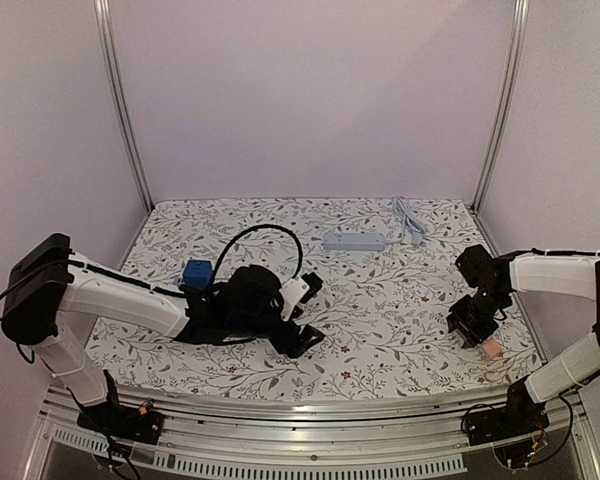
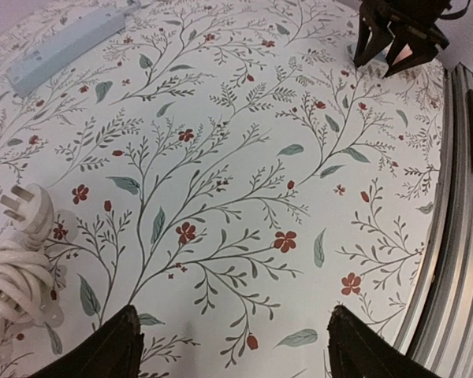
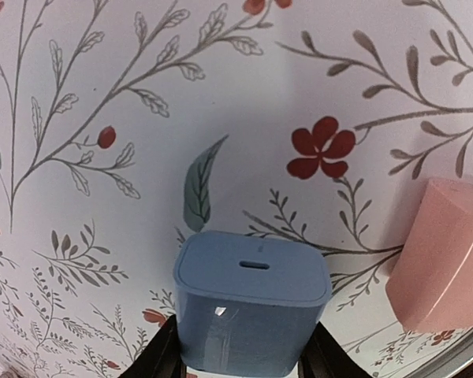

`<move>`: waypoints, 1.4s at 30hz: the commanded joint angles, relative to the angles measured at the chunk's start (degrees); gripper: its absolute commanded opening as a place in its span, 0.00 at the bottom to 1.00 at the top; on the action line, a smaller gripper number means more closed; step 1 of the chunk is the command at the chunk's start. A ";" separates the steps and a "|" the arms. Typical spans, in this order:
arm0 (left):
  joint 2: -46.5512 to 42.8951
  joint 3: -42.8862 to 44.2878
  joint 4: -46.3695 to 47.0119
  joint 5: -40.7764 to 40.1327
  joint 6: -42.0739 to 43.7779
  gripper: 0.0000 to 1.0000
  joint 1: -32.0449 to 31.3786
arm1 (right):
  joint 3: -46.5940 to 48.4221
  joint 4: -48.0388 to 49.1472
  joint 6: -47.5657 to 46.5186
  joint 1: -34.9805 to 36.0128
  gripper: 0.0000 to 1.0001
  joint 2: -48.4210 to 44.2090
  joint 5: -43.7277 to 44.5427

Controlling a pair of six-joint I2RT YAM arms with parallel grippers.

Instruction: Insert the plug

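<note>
The left tool (image 2: 232, 319) is wide open and holds nothing, its two dark fingers spread over bare table (image 2: 244, 157). The white plug (image 2: 21, 206) lies flat on the table just outside the tool's left finger, not between the jaws. Its metal pins point away from the tool and somewhat leftward, and its coiled cord (image 2: 16, 287) is bunched behind it, closer to the wrist. The plug's long axis runs roughly along the tool's own reach, so I judge that the tool must shift to its left before it can close on the plug body. The power strip (image 1: 354, 241) lies ahead and to the left of this tool, farther out, with its long axis running side to side across the table. The left tool is the nearer of the two to both the plug and the strip. The right tool (image 1: 471, 322) is well apart from the strip, which lies off to its left and farther out. In its wrist view it appears to be gripping a blue adapter (image 3: 252, 287), whose sides sit against the fingers and whose slot-shaped port faces the camera. A pink block (image 3: 440, 260) rests just to the right, with a gap between them. I take the white plug to be the task's thing, though the adapter could also go into the strip. No brand, label or lettering can be read on the plug, adapter or strip.
</note>
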 commanded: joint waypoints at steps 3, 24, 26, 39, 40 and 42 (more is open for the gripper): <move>-2.36 -2.50 2.22 2.02 -2.14 0.81 2.53 | 4.20 1.37 -8.49 3.37 0.00 1.85 3.25; -7.65 -0.09 -5.04 17.06 -13.16 0.71 13.89 | 8.03 24.16 -42.41 33.41 0.00 -11.52 11.07; -7.85 1.05 -6.35 18.33 -13.82 0.69 13.90 | 8.49 25.53 -45.83 36.88 0.00 -10.80 13.31; -10.21 3.76 -12.23 21.69 -16.14 0.63 13.66 | 10.97 31.46 -64.81 55.56 0.00 -0.07 29.30; -10.17 3.62 -11.99 22.22 -16.27 0.62 13.57 | 11.03 31.85 -65.67 55.99 0.00 0.34 29.28; -10.29 3.40 -11.49 23.43 -16.23 0.62 13.15 | 11.00 32.63 -66.95 56.73 0.00 0.95 29.27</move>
